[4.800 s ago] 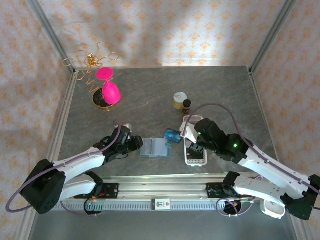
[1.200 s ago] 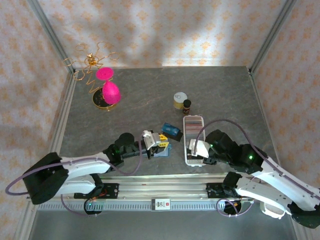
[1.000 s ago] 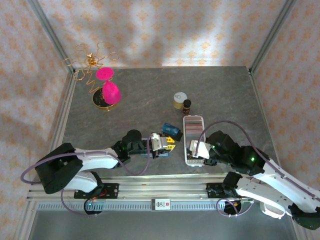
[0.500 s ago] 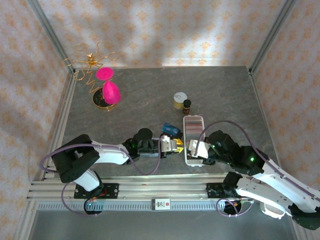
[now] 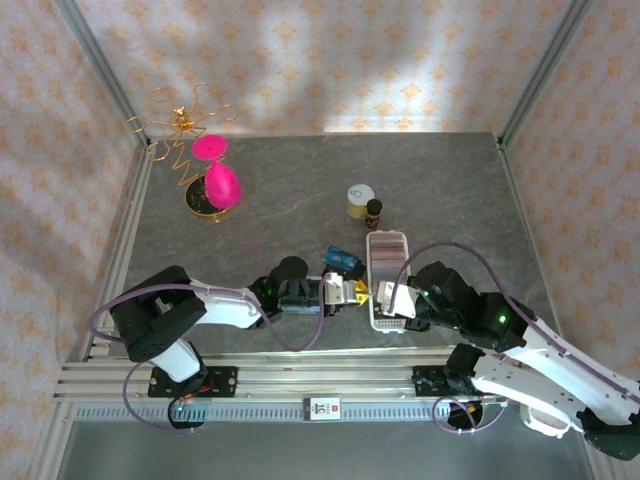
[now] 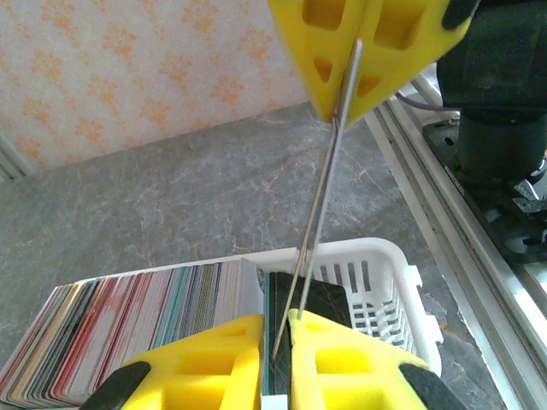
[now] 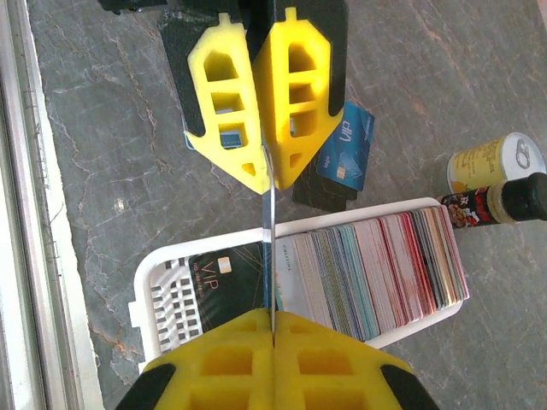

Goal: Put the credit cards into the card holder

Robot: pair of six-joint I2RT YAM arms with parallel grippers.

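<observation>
We find the left gripper [image 7: 267,181] and the right gripper [image 7: 272,318] tip to tip above the near end of the white tray [image 7: 175,299], the right clamped on one upright card [image 6: 325,179] and the left closing on it, so no way runs between them. The tray's packed credit cards [image 7: 376,256] and the blue card [image 7: 346,154] lying just beside it crowd that spot. A tin [image 5: 360,198] and a small bottle [image 5: 373,210] stand right behind the tray. The table [image 5: 300,190] lies free along its far and right sides, while an hourglass [image 5: 218,180] and a gold wire stand [image 5: 185,120] hold the far left corner.
</observation>
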